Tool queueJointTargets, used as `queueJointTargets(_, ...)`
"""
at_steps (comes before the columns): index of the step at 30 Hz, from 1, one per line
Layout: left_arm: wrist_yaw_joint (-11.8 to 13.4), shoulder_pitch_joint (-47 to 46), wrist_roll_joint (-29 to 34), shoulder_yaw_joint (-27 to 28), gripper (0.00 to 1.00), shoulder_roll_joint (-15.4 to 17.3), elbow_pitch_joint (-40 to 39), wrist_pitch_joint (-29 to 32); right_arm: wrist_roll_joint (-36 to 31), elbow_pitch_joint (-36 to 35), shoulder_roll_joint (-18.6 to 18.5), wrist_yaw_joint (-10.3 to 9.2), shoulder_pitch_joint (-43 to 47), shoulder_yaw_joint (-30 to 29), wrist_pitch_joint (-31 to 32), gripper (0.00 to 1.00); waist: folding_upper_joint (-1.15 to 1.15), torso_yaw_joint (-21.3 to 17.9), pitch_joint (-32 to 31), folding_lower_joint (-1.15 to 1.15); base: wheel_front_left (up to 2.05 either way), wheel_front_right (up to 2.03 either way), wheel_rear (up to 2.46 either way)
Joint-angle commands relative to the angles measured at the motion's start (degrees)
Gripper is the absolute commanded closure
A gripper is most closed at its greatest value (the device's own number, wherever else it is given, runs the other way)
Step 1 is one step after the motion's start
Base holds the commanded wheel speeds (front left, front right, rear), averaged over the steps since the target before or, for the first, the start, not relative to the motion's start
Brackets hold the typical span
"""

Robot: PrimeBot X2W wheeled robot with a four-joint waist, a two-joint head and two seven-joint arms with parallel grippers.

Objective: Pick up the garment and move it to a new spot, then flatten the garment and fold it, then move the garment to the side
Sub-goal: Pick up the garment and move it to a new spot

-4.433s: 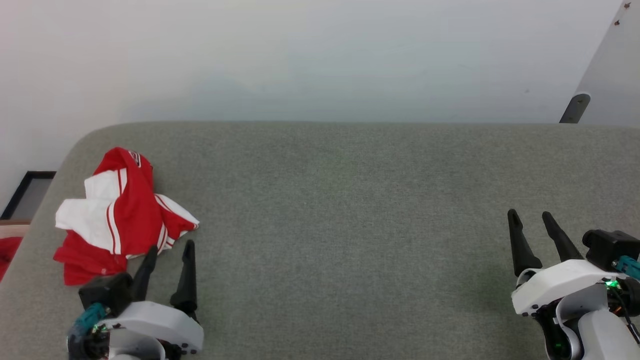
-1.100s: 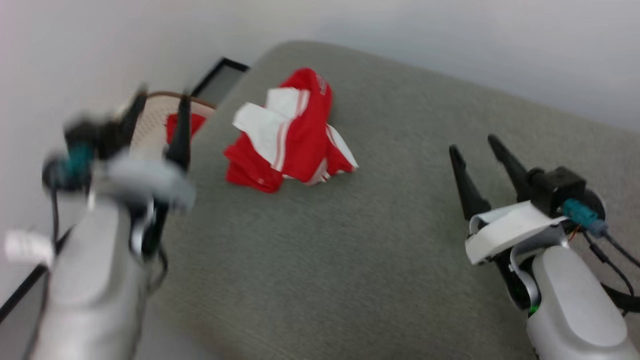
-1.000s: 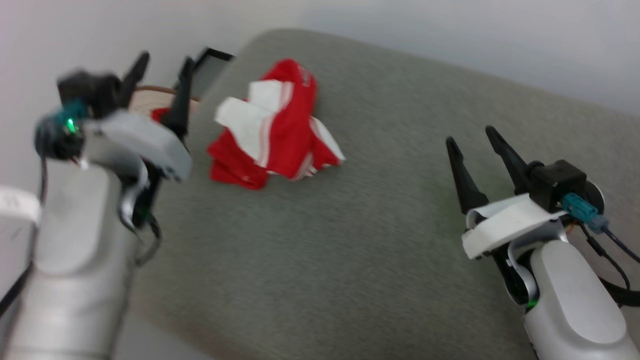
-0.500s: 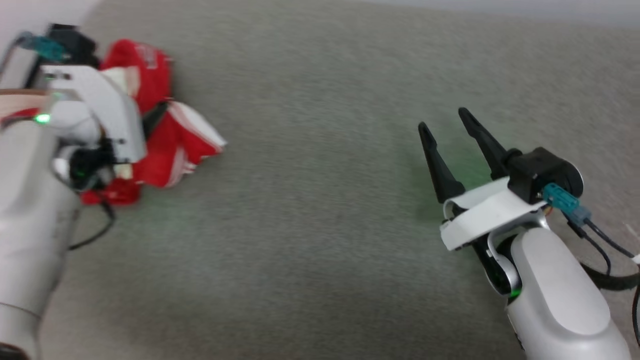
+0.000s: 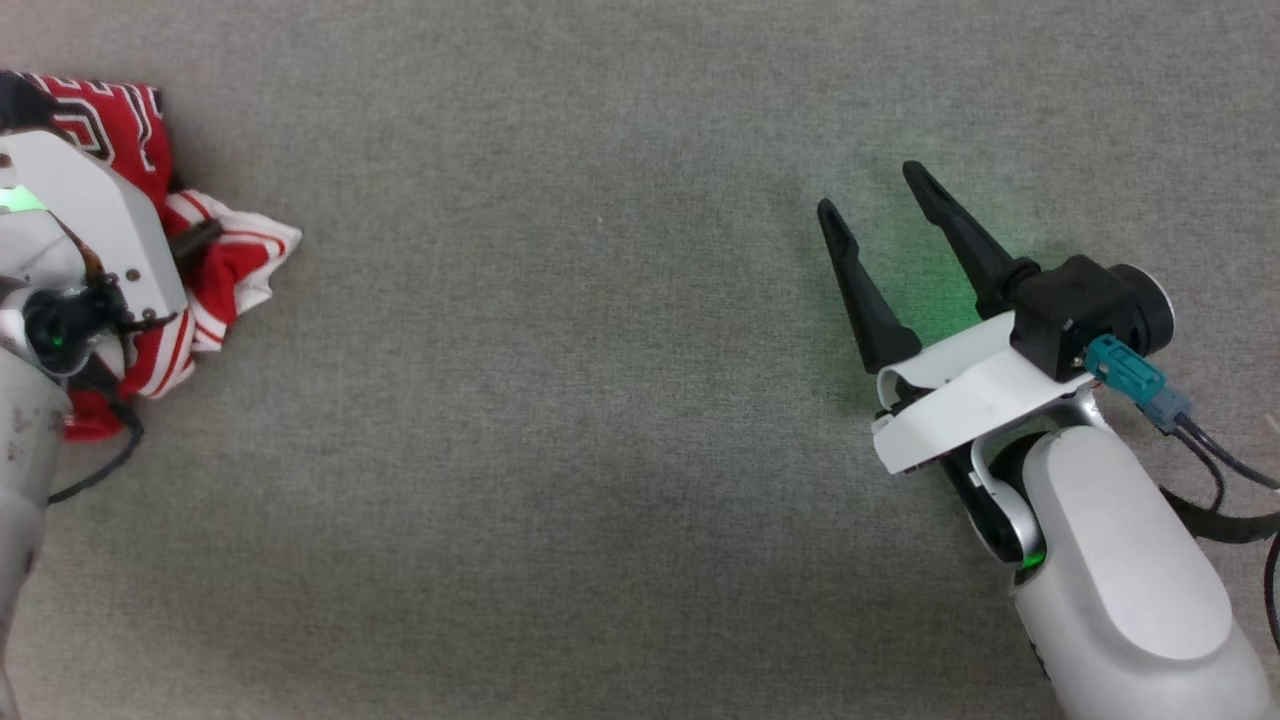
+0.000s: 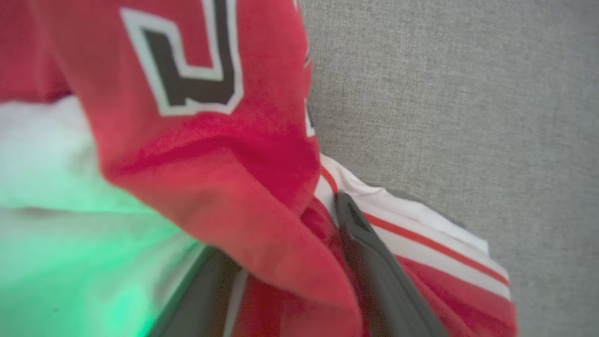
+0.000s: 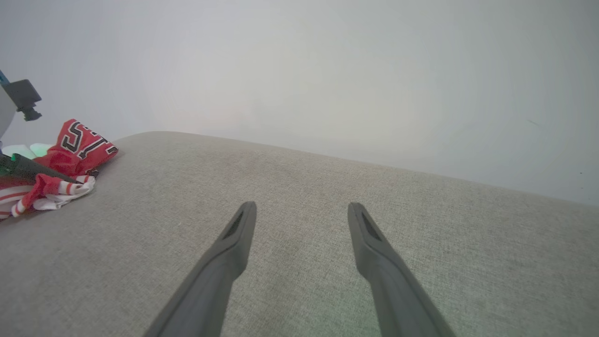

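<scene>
At the far left end of the grey surface (image 5: 560,400): the garment (image 5: 235,262), crumpled, red body up, black white-outlined lettering showing, a striped white sleeve spilling toward the surface's middle. Down at that same end, the left gripper (image 6: 285,234), fingers well apart and dug into the heap, a red fold humped between them and hiding one tip; no firm pinch to be seen. White wrist housing (image 5: 90,220) covering much of the heap in the head view. Over the surface's right half, the right gripper (image 5: 870,187), fingers spread wide, empty. Green glow (image 5: 940,300) on the surface beside its fingers. Beyond the surface's far edge, a pale wall (image 7: 327,70).
</scene>
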Motion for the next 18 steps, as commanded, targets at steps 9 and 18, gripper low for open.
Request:
queueJointTargets(9,-0.4,2.3,-4.3,-4.7,1.0,-2.0,-6.0,-6.3,1.3,0.0,0.5,0.02,2.6,-0.2,-0.2,0.0,0.0,2.7,-5.7,0.0,0.0,0.0,0.0)
queueJointTargets(18,-0.1,-1.8,-10.0,-10.9,1.0,0.2,-22.5,-6.7,3.9,2.1,2.1,0.02,6.1,-2.5,-2.3,0.0,0.0,1.4,-11.6,0.0,0.0,0.0,0.0)
